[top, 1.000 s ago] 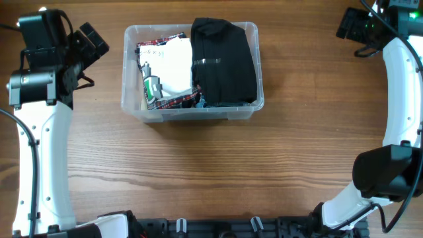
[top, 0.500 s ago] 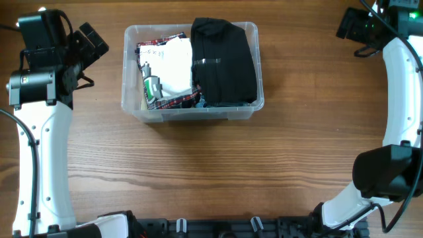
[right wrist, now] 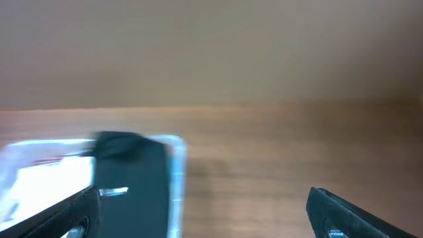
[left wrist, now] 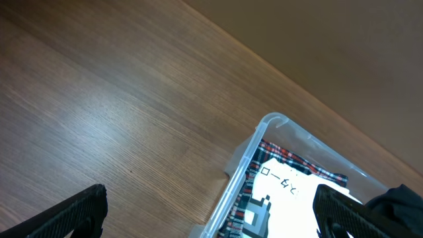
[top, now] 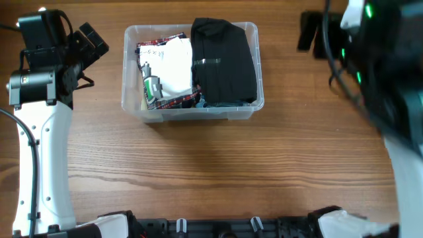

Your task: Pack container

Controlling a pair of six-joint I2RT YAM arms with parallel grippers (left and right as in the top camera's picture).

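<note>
Right, the container (top: 198, 114) sits toward 12 o'clock on the table (top: 198, 172). Bare wood runs from its 3 o'clock round through 6 to 9, so there is plenty of room there. Inside it, a black folded garment (top: 223, 63) fills the 3 o'clock half. A white and plaid garment (top: 168, 66) fills the 9 o'clock half.

Since the earlier frame, the right arm (top: 377, 73) has swung in from the 2 o'clock corner. It now shows as a large blur across the table's 3 o'clock edge. The container and the left arm (top: 39, 145) have not moved.

The left gripper (top: 94, 41) hangs at the container's 10 o'clock, apart from its rim, fingers spread wide. The right gripper (right wrist: 198, 213) is sharp against a blurred background in its wrist view, fingers also spread, nothing between them.
</note>
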